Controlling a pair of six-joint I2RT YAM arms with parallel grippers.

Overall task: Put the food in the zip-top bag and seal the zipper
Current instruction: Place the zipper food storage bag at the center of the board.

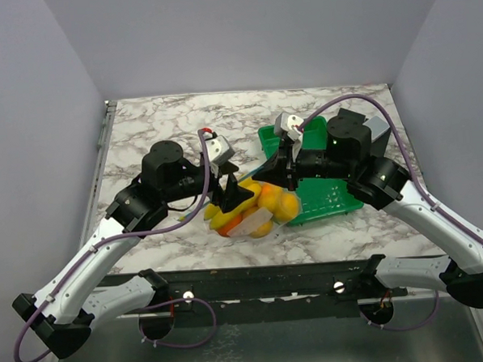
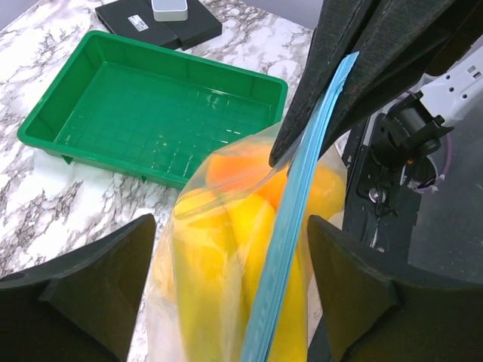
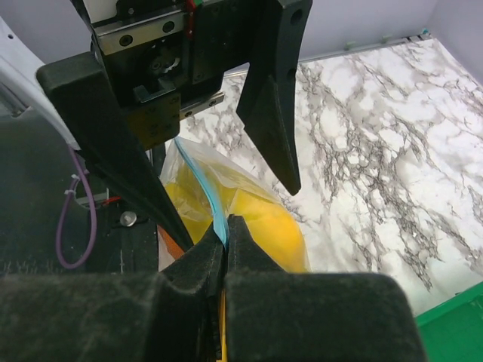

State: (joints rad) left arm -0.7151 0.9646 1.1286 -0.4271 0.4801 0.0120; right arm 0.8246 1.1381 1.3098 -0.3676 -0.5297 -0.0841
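Note:
The clear zip-top bag hangs from my right gripper above the marble, just left of the green tray, and the food, mostly orange-yellow fruits, is inside it. In the left wrist view the yellow fruits show through the plastic. The light blue zipper runs between the spread fingers of my left gripper, which is open around the bag mouth. My right gripper is shut on the zipper at its far end. The two grippers meet over the bag in the top view, left and right.
The green tray sits at the right under the right arm and looks empty in the left wrist view. A flat black box lies behind it. The table's near edge runs close below the bag.

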